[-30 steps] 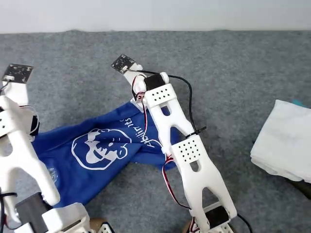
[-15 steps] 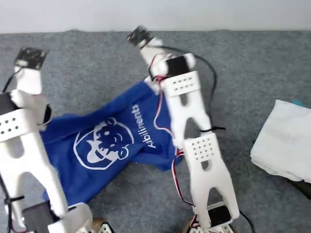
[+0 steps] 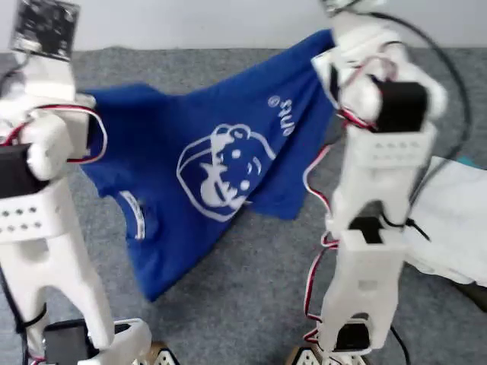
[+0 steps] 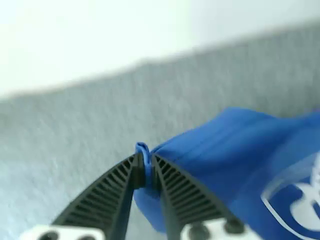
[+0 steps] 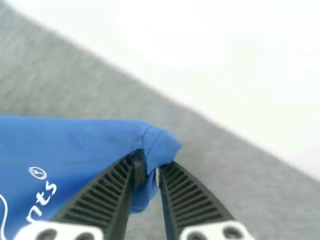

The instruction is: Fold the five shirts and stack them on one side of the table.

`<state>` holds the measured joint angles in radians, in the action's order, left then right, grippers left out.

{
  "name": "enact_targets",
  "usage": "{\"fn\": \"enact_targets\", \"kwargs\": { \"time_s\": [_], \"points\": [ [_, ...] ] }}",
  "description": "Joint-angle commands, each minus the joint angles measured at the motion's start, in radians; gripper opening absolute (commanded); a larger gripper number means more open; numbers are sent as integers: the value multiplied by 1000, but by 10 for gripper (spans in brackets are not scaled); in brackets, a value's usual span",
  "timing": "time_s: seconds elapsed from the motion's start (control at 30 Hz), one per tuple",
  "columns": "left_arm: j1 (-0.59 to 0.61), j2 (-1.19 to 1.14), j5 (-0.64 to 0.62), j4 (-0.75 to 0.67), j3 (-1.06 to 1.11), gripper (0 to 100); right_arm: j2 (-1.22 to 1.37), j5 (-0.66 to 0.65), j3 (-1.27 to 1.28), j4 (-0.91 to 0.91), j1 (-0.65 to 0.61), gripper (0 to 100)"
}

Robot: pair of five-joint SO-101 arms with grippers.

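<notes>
Starting at six o'clock in the high view, the left arm [image 3: 46, 228] and the right arm [image 3: 373, 251] rise from their bases at the near edge of the grey table [image 3: 251, 304], one toward seven o'clock and the other toward five. Between them the blue shirt [image 3: 160, 152] hangs spread out, its lowest tip drooping toward seven o'clock over the table; whether that tip touches the surface cannot be told. A white printed face [image 3: 224, 171] sits near the shirt's middle. At three o'clock, well apart from the blue shirt, a stack of folded white cloth [image 3: 449, 220] lies at the table's edge. Farther off, toward ten o'clock, the left gripper [image 4: 145, 172] has its ribbed black fingers [image 4: 117, 187] pinched together on a small fold of the shirt's blue hem. Toward one o'clock the right gripper [image 5: 147, 175] is likewise squeezed closed on a hemmed corner of the same shirt, with the pale wall [image 3: 190, 23] beyond the table's far edge.
</notes>
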<state>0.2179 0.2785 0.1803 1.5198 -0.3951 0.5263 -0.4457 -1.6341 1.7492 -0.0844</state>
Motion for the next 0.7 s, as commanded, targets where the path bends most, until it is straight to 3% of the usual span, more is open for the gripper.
{"fn": "enact_targets", "kwargs": {
  "time_s": [0.0,0.67],
  "points": [
    [-6,43,-2,-66,-137,14,-148,-9,-43,27,50,10],
    [-5,52,155,-23,-742,14,-506,-58,-41,47,114,10]
  ]
}}
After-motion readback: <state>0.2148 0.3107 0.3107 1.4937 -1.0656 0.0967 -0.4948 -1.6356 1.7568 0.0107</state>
